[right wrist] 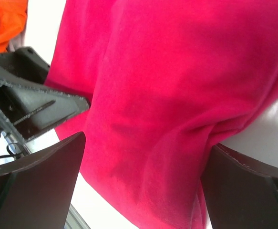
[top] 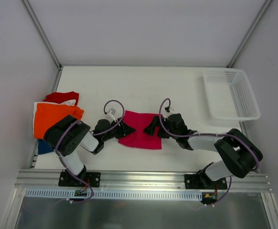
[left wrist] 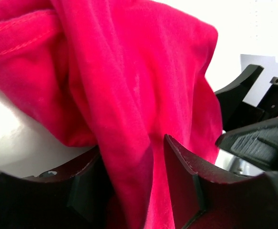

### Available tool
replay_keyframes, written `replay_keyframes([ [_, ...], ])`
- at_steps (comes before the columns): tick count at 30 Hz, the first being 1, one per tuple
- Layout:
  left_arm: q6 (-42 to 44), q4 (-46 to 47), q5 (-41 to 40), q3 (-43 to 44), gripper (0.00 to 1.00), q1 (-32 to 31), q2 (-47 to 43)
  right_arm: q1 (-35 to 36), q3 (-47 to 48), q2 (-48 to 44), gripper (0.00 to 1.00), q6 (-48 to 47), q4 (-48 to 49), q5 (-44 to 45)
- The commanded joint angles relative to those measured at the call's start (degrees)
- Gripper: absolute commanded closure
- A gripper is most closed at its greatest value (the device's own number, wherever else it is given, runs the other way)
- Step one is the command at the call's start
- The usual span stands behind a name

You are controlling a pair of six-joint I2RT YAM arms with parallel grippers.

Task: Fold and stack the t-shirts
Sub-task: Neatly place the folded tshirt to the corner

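Left claw [left wrist: 133, 143]: jaws about halfway in. A thick bunched fold of the magenta-pink soft cloth t-shirt [top: 139, 137] stands between its fingers and fills the gap. Cannot tell whether the pads pinch it or only bracket it.

Right claw [right wrist: 147, 140]: jaws as wide as they go, nothing held. The same shirt lies under and between its fingers.

The shirt rests on the white bench [top: 129, 86] between the two claws, one claw at each side edge, tips facing. Each wrist view shows the other claw's fingers just beside the cloth.

Likely troubles, as I judge them:
- The left claw has a bunch, not a clean hem. If it takes several layers, or only the top one, the fold could come out skewed or the cloth could slip free on the lift
- The right claw sits over mid-cloth. Shutting there would gather a wad and crease the panel
- If one side lifts while the other is loose, the shirt would drag and twist across the bench
- With tips this near, any inward move risks finger meeting finger

Farther out, on the left claw's outer side, is the pile: orange cloth t-shirt [top: 53, 118] on top, with red [top: 62, 97], white [top: 70, 102] and dark blue [top: 43, 148] ones showing at its edges. A dragged shirt or a wide elbow swing could disturb it.

Beyond the right claw stands the white perforated plastic basket [top: 208, 95], well apart and of little concern
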Motion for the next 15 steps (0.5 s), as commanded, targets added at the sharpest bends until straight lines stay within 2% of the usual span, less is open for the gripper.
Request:
replay_keyframes([
  [1,0.56,-7.86,2.5,-2.47,0.55,-0.04,8.51,0.73,-1.12,-3.24,0.01,-1.38,-6.1,0.75],
  [4,-0.23,-3.72,2.95,-2.73,0.71,-0.04,11.59,0.81,-1.47,-5.09,0.01,-2.09,-8.03,1.89],
  [5,-0.32,-3.11,2.95,-2.9,0.84,-0.04,12.03,0.81,-1.56,-5.53,0.01,-2.18,-8.47,2.5],
  [7,0.29,-3.8,2.25,-2.99,0.97,-0.13,11.86,0.73,-2.09,-6.32,0.0,-2.44,-9.0,2.95],
  [8,0.73,-4.59,1.98,-2.82,1.0,-0.13,11.17,0.73,-2.26,-7.02,0.01,-2.53,-9.44,3.21],
  [15,2.93,-9.68,-1.27,-3.35,1.0,-0.13,3.79,0.81,-2.44,-10.8,0.01,-4.46,-14.27,6.72],
])
